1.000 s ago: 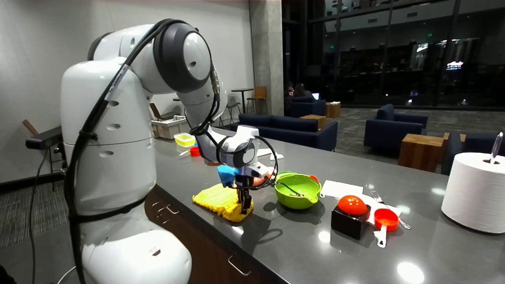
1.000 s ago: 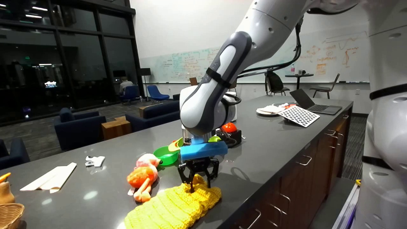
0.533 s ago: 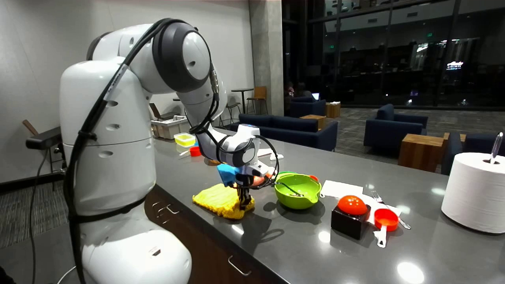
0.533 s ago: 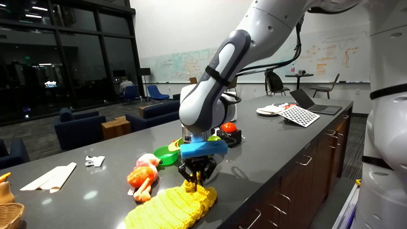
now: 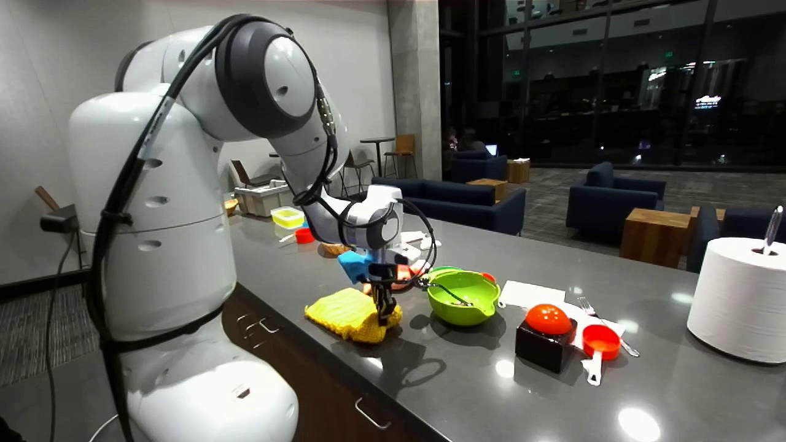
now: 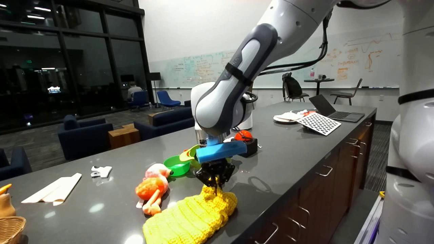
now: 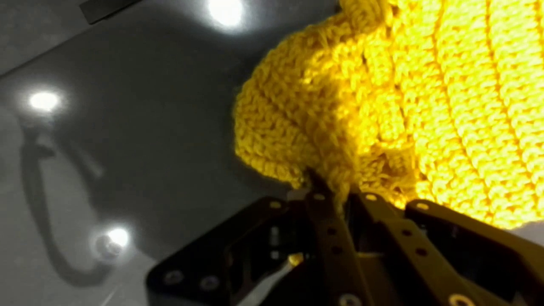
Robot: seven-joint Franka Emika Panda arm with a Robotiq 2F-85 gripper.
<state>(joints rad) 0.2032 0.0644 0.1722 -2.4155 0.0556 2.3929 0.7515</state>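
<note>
A bright yellow knitted cloth (image 6: 190, 220) lies rumpled on a glossy dark grey countertop (image 6: 112, 186), close to the edge above dark brown wooden cabinets (image 6: 317, 189), one end raised into a peak. The black two-fingered gripper (image 6: 216, 190) of a white robot arm (image 6: 232, 89) holds that peak, its jaws narrow around a pinched fold, as the wrist view also shows. A light blue block (image 6: 221, 151) sits across the arm just above the gripper. Just beside the cloth lies a pink and orange plush bird (image 6: 154, 186), near a round bright green bowl (image 6: 178, 166). Farther along, in an exterior view, stand a lime-green spouted bowl (image 5: 460, 304), a black box topped by a red dome (image 5: 543, 347) and a red measuring cup with a white handle (image 5: 602, 341). A white paper towel roll (image 5: 740, 301) stands beyond. At the countertop's far end, in an exterior view, rest a dark grey laptop (image 6: 342, 116) and a white perforated panel (image 6: 320, 123); on the other side of the cloth stands a woven wicker basket (image 6: 12, 227).
</note>
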